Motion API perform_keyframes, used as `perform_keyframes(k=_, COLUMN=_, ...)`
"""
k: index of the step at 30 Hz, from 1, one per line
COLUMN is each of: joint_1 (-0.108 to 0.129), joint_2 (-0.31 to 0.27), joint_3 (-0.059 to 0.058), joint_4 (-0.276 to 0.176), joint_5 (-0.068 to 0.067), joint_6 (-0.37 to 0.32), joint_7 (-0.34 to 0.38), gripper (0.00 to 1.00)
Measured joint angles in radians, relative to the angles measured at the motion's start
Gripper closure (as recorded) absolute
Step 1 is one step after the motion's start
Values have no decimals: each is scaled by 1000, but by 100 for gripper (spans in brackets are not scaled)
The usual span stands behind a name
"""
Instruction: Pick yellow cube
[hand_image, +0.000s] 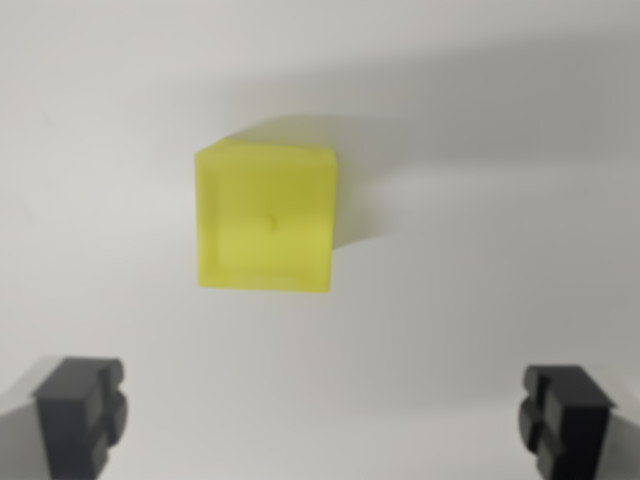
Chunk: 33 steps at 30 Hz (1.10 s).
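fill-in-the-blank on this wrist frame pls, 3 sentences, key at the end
1. The cube on the white surface is ____ in colour.
2. The gripper is ____, its two dark fingertips far apart at the bottom corners.
3. The fingertips are ____ the cube, with bare surface between them.

Missing words: yellow; open; not touching

Landmark: the yellow cube (265, 218) sits alone on a plain white surface (480, 300).
Around the cube: bare surface shows on every side of it; nothing touches or crowds it.
Gripper (322, 415): the two dark fingertips (80, 405) stand wide apart, below the cube in the wrist view, one toward each lower corner.
Between fingertips: open white surface only, the gap wider than the cube.
Obstacles: only the cube itself.
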Motion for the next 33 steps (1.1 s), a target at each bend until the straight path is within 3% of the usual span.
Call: perform_keyframes(k=33, joint_1=32, joint_2=182, joint_3=0, joint_4=42, joint_5=38, joint_6=136, joint_7=82, gripper=0)
